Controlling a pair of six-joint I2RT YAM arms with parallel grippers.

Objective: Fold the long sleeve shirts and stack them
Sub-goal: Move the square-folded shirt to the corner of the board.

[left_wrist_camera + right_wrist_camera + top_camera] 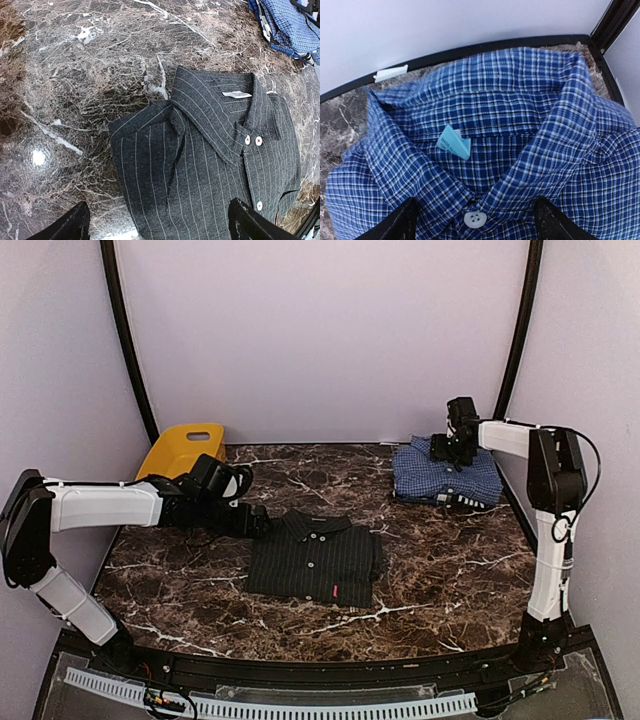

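Shirts lay folded in two separate places, so I judged that stacking was the step left. Nearest me, the black pinstriped shirt (315, 560) rested flat on the middle of the marble table (430, 570), collar pointing away from me and its red tag (336, 590) at the near hem. My left gripper (257, 522) hovered at the shirt's left edge by the shoulder, jaws spread wide and holding nothing. In the wrist view my fingers (70, 225) framed the shoulder from above, and I could not tell whether they touched cloth. To lift it well, I reckoned I should come in low at the folded edge and slide one finger under every layer. Pinching the whole thickness and carrying it level would keep the fold from falling open. Farther off, at the far right, the blue checked shirt (470, 480) sat folded with my right gripper (447, 452) above its collar (560, 125), jaws likewise wide and empty. Setting one shirt squarely on the other, collars matched, seemed the aim. The yellow basket (180, 448) stood at the far left, well apart.
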